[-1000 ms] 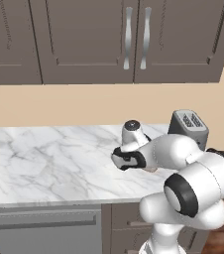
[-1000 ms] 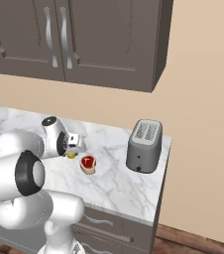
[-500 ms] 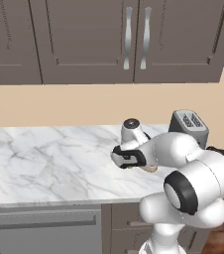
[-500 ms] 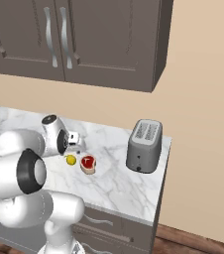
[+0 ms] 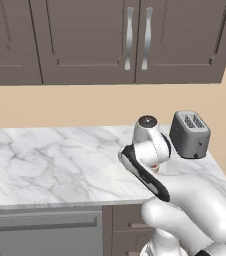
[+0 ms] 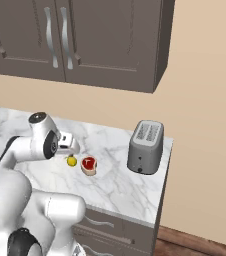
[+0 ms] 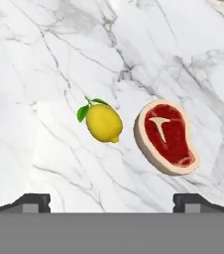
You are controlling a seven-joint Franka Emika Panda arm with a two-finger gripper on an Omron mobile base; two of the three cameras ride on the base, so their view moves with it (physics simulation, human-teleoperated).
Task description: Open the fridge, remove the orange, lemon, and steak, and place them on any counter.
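The yellow lemon (image 7: 104, 122) with a small green leaf lies on the white marble counter (image 7: 49, 59). The red steak (image 7: 167, 137) with its pale fat rim lies just beside it, a small gap between them. From the right base, the lemon (image 6: 72, 161) and the steak (image 6: 89, 165) lie left of the toaster. My gripper (image 7: 111, 201) hangs open above the lemon with nothing between its fingertips (image 7: 32, 201). The fridge and the orange are out of view.
A grey toaster (image 6: 145, 146) stands near the counter's right end (image 6: 160, 170), where the marble stops. Dark brown wall cabinets (image 5: 135, 40) hang above. More bare marble (image 5: 50, 160) stretches to the left. Drawers with silver handles (image 5: 45, 225) sit below.
The gripper has opened and let go of the lemon, which now rests on the counter beside the steak. The hand has drawn back a little above it.
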